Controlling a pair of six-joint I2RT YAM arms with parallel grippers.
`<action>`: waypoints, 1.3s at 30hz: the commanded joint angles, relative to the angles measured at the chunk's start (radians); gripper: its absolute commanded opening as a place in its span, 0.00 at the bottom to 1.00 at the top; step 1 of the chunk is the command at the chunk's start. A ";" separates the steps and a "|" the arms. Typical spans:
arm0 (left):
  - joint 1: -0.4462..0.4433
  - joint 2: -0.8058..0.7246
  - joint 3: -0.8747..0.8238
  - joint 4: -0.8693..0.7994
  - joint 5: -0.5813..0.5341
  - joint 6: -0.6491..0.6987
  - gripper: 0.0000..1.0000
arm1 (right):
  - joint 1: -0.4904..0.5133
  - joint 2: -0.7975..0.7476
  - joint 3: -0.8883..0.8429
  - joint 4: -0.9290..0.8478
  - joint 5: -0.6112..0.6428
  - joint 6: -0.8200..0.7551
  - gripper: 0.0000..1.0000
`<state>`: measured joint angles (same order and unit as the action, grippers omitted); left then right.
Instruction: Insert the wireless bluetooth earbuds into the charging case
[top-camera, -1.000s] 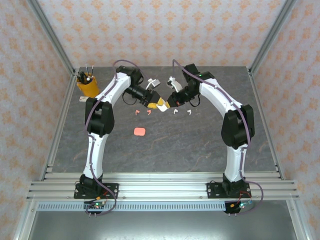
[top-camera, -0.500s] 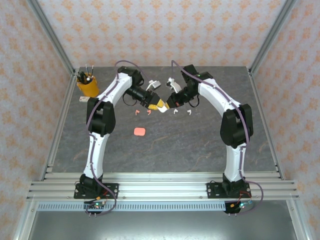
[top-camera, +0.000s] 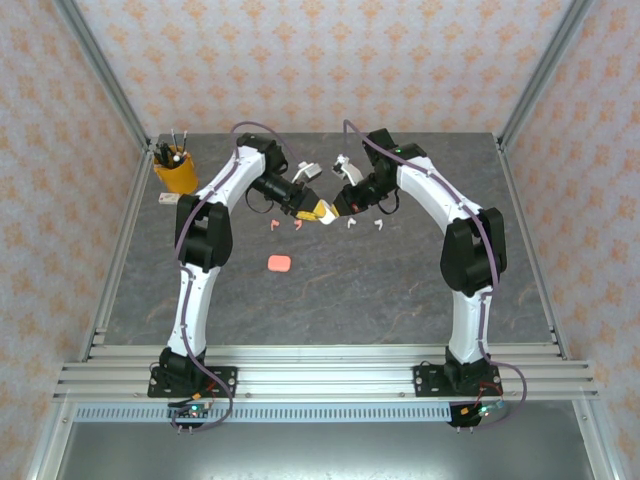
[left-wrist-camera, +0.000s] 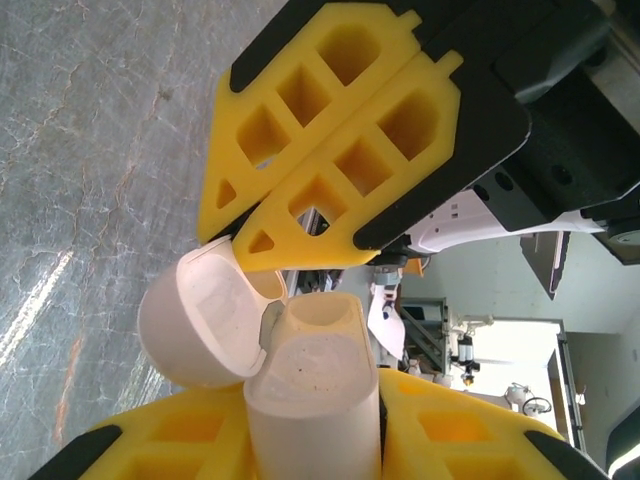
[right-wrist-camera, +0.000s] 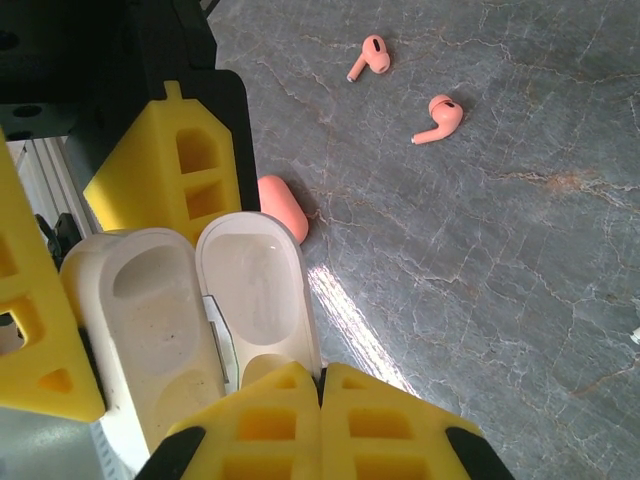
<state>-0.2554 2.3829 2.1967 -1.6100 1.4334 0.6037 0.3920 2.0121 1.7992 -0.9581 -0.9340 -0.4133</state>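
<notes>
The white charging case (left-wrist-camera: 312, 400) stands open between the yellow fingers of my left gripper (left-wrist-camera: 310, 405), which is shut on its body. Its lid (left-wrist-camera: 195, 325) hangs open to one side. My right gripper (right-wrist-camera: 321, 370) is shut, its closed tips resting against the lid's rim (right-wrist-camera: 255, 290). The two grippers meet above the table's back centre (top-camera: 325, 210). Two coral-pink earbuds (right-wrist-camera: 368, 57) (right-wrist-camera: 438, 120) lie on the table to the left of the grippers (top-camera: 272, 224) (top-camera: 298, 226). Two white earbuds (top-camera: 351, 224) (top-camera: 380, 225) lie to the right. Both wells of the case look empty.
A closed pink case (top-camera: 279, 263) lies nearer the front on the grey stone table (top-camera: 330, 300). An orange cup of pens (top-camera: 176, 172) stands at the back left. Small white parts (top-camera: 307, 168) (top-camera: 343, 163) are fixed to my wrists.
My left gripper's jaws have narrowed onto the white case. Both grippers have barely moved; the right one has stayed shut.
</notes>
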 joint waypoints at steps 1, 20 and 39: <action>-0.012 0.022 0.035 -0.073 0.041 0.034 0.27 | 0.004 0.006 0.039 -0.005 0.003 -0.015 0.00; -0.005 0.041 0.084 -0.185 0.082 0.178 0.00 | -0.063 -0.126 -0.008 0.123 0.108 0.199 0.43; -0.092 -0.143 0.056 0.512 -0.318 -0.544 0.00 | -0.134 -0.484 -0.303 0.195 0.397 0.627 0.48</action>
<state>-0.3237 2.3016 2.2032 -1.2285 1.2358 0.2131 0.2565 1.5837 1.5150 -0.7769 -0.6373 0.1173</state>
